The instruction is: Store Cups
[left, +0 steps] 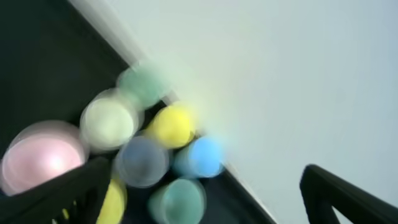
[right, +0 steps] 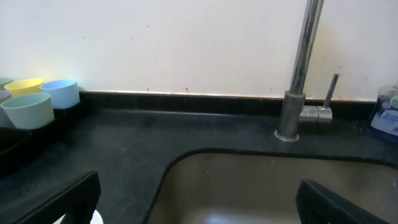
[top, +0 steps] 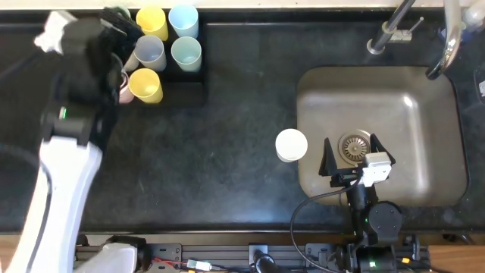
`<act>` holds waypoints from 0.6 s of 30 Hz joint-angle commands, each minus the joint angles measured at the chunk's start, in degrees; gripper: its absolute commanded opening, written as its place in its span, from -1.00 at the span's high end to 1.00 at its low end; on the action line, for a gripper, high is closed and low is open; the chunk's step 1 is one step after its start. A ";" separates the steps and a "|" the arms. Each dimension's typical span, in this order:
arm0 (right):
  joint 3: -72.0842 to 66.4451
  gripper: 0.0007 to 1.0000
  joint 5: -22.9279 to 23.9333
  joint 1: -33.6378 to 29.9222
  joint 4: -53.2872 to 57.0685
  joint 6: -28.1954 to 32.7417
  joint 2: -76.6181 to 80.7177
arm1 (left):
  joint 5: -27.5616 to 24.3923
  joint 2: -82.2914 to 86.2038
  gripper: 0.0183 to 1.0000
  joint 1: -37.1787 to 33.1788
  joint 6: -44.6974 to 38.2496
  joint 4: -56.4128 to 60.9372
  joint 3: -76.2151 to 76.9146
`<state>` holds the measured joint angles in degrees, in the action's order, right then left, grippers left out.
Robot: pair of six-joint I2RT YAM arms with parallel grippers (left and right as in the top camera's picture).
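Beside the sink [top: 424, 98], the white cup [top: 291, 144] stands upright, left claw [left: 202, 180] and right claw [top: 350, 145] both apart

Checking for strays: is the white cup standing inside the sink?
No, the white cup stands on the counter, just beside the sink rim.

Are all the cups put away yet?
Nearly. Colourful cups already stand in the black tray, so those look done. The left gripper hovers open above them, holding nothing. The right gripper is open over the sink. One white cup on the counter beside the sink is left to store.
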<state>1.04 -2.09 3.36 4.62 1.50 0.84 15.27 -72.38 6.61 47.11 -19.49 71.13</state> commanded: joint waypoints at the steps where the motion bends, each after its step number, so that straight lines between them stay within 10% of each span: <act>1: -0.76 -0.99 0.24 -0.35 -0.33 -0.24 -0.59 | -12.74 13.53 -1.00 -0.15 -35.60 12.66 -15.21; 18: -0.76 -1.00 0.26 -0.35 -0.33 -0.24 -0.59 | -21.24 59.67 -1.00 -0.11 -37.03 32.94 -60.50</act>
<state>1.04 -2.09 3.36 4.64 1.48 0.84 -4.36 -16.01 6.63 11.75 12.91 12.99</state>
